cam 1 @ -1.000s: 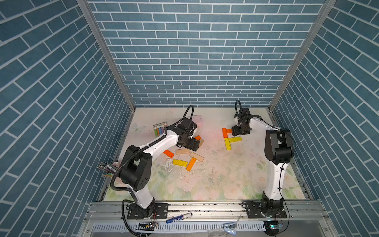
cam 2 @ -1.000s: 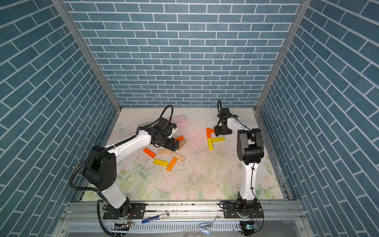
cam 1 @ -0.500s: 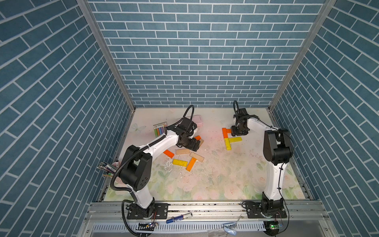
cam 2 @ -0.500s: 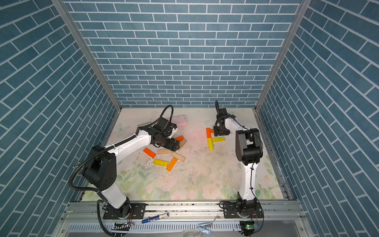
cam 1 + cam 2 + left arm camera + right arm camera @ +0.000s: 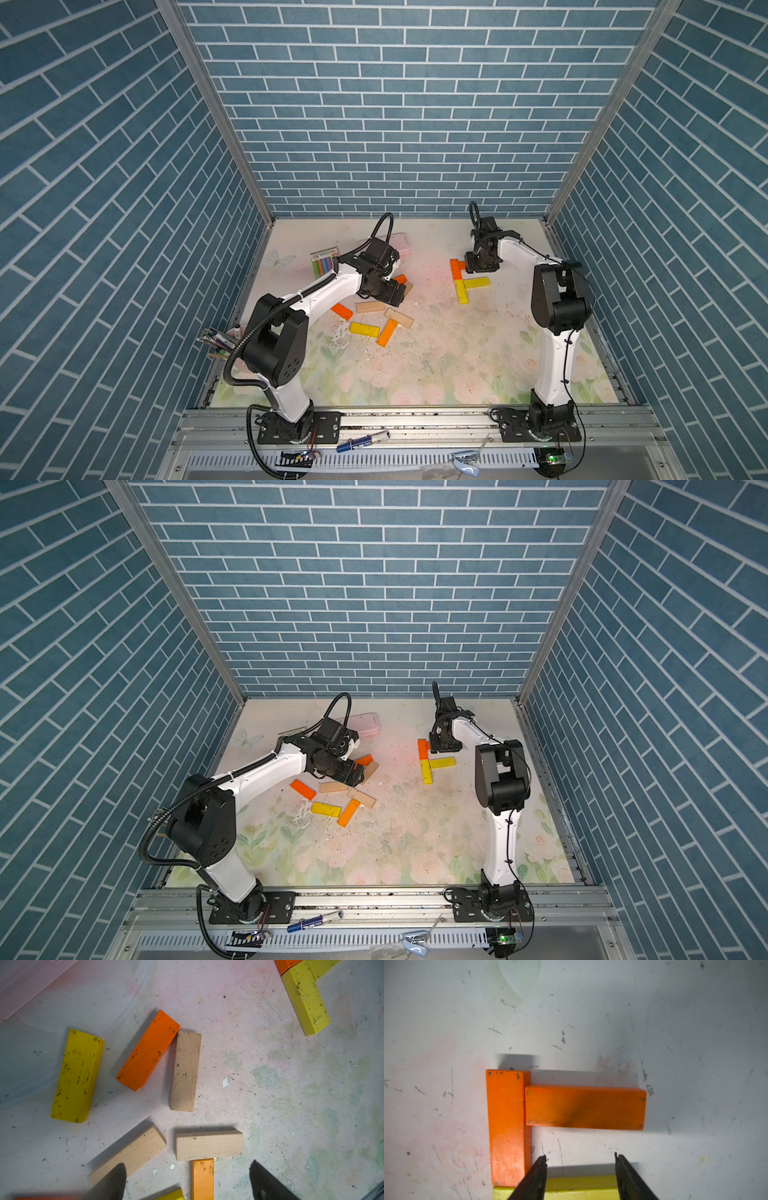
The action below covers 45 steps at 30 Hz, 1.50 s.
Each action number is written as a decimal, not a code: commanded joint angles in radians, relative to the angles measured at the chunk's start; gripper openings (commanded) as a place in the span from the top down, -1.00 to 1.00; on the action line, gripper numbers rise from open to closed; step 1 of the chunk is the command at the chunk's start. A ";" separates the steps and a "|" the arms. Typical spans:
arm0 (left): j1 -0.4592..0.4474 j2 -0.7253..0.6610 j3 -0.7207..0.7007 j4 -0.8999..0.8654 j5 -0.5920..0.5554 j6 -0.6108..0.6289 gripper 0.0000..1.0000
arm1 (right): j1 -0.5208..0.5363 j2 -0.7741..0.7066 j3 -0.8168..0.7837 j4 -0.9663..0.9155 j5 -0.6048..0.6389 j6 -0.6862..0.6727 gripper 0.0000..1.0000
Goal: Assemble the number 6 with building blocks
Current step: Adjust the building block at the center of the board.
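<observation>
Four bars of the number 6 [image 5: 461, 286] lay toward the far right corner of the table [image 5: 436, 374]. An orange upright [image 5: 508, 1126] had an orange top bar [image 5: 585, 1107] butted against its side. A yellow upright [image 5: 461, 293] continued the line toward the near edge, and a yellow cross bar [image 5: 478, 282] branched toward the right edge. By my reckoning two bars were wanting, so the loop stood open.

The right gripper [image 5: 580, 1155] hung low over that figure with its fingers apart and nothing between them. Its tips were over bare table between the orange top bar and the yellow cross bar. The left gripper [image 5: 187, 1163] was spread wide and empty over the loose building blocks [image 5: 364, 329] nearer the left edge. There an amber bar [image 5: 202, 1178] butted end-on against a tan bar [image 5: 208, 1145], with another tan bar [image 5: 128, 1153] just beside.

The nearest risk lay at the right arm. Its fingers sat so close to the laid bars that a drop or a sideways drift could shove the yellow cross bar or the orange top bar out of square. The top bar also met the upright a little short of its far end, so that corner was not flush. On the left, closing on the amber bar might drag the touching tan bar along, or pinch two at once.
</observation>
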 commanded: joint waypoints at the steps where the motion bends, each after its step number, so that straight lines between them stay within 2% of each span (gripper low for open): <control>1: 0.005 -0.022 0.015 -0.005 0.007 0.000 -0.87 | 0.000 0.043 0.028 -0.031 0.014 0.036 -0.10; 45: 0.004 -0.014 0.015 -0.005 0.010 0.001 -0.86 | 0.002 0.132 0.058 -0.030 0.015 0.055 -0.11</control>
